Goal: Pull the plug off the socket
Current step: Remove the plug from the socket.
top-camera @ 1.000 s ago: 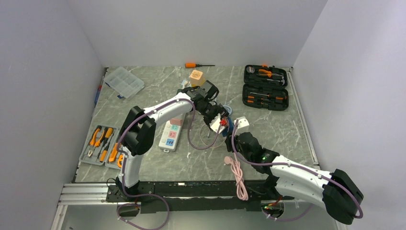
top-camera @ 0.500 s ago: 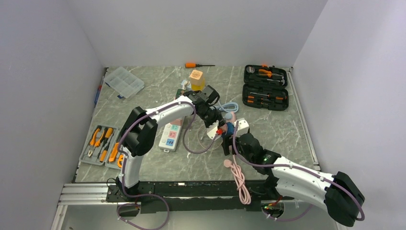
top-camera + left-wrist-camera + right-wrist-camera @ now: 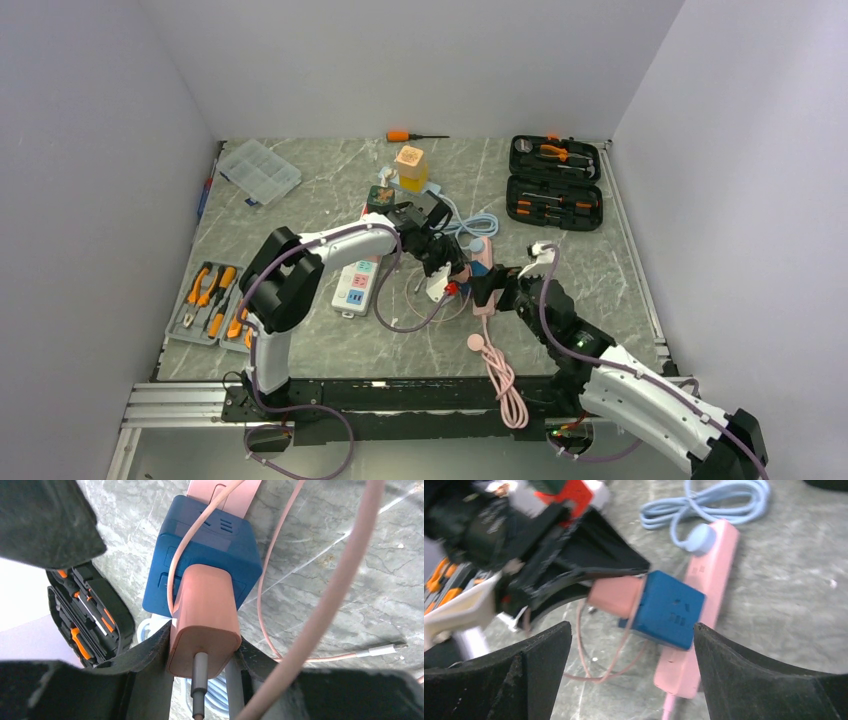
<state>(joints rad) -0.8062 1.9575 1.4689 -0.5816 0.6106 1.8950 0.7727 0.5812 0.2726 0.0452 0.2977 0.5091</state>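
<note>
My left gripper point(image 3: 202, 642) is shut on a salmon-pink plug point(image 3: 202, 615) that sits in the face of a dark blue cube socket point(image 3: 210, 545). The cube rests over a pink power strip point(image 3: 227, 492). In the top view the left gripper point(image 3: 450, 283) is just left of the cube point(image 3: 478, 270). My right gripper point(image 3: 498, 289) is just right of the cube. In the right wrist view it point(image 3: 634, 675) is open and empty, with the cube point(image 3: 669, 609), plug point(image 3: 614, 596) and pink strip point(image 3: 704, 610) ahead of its fingers point(image 3: 764, 675).
A light blue cable coil point(image 3: 704, 505) and its plug point(image 3: 698, 539) lie on the far end of the strip. A white power strip point(image 3: 358, 283), a tool tray point(image 3: 213, 300), a black tool case point(image 3: 555, 183), a clear box point(image 3: 259, 170) and pink cable point(image 3: 500, 370) lie around.
My left gripper has come nearer and lower with the plug and blue cube. My right arm has risen and turned, and its gripper now sits right of the cube.
</note>
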